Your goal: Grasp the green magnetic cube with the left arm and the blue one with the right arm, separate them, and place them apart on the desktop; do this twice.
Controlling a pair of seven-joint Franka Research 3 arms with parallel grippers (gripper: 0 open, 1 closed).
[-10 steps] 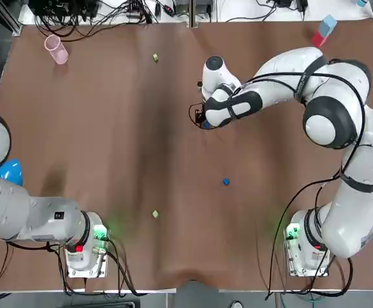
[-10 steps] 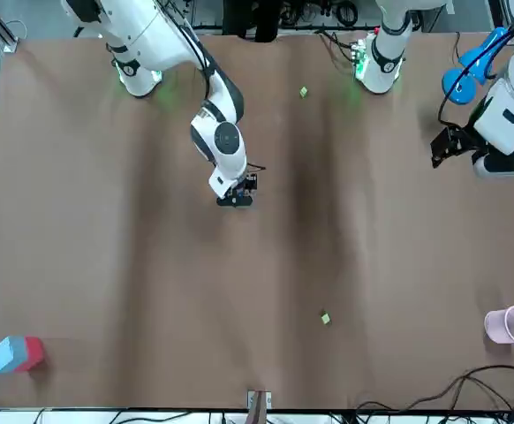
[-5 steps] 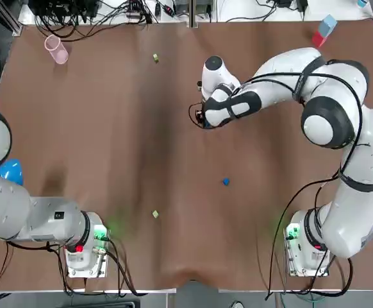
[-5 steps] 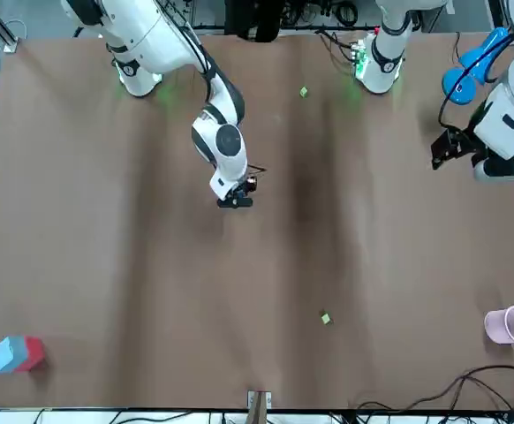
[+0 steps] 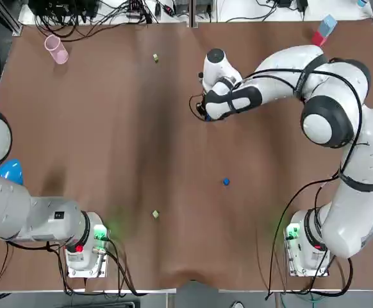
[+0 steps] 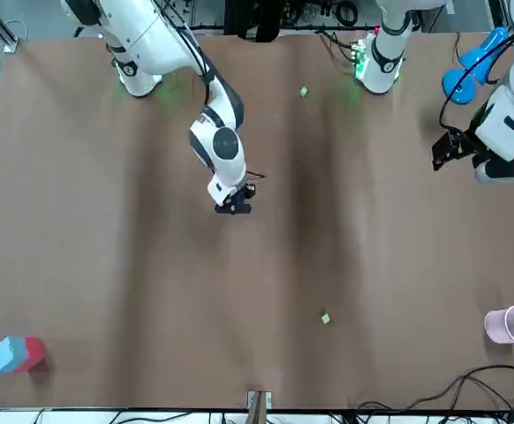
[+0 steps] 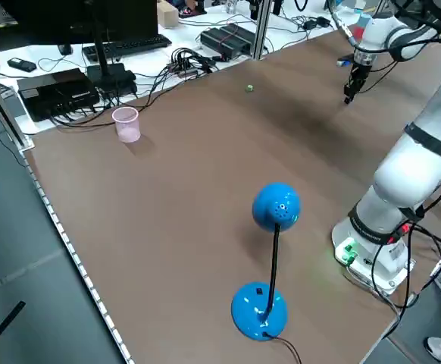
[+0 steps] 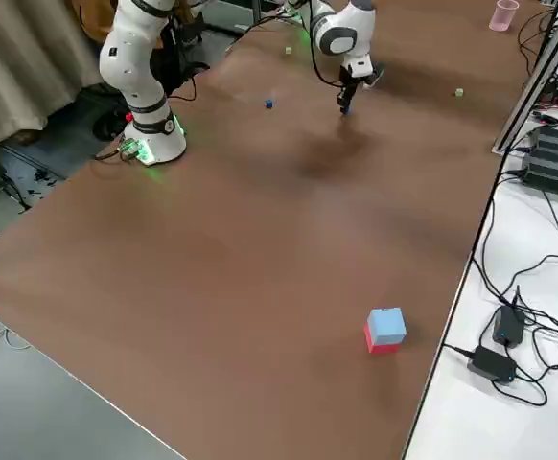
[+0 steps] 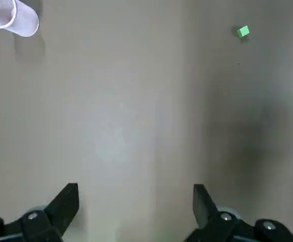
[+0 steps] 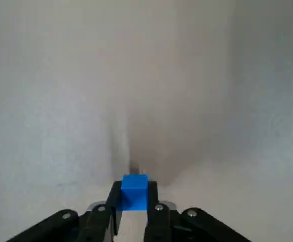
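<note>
Right gripper [image 6: 233, 207] pinched the blue cube [image 10: 134, 190], likely light and rigid, by opposite faces; left gripper [image 9: 136, 195] spread, parked left

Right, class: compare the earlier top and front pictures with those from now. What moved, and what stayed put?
The right gripper, shut on a blue cube, shifted slightly away from the robot. No new grasp or release shows. The left gripper, open, kept to the robot's left side. The loose blue cube, the near green cube, the far green cube and the pink cup stayed put.
</note>
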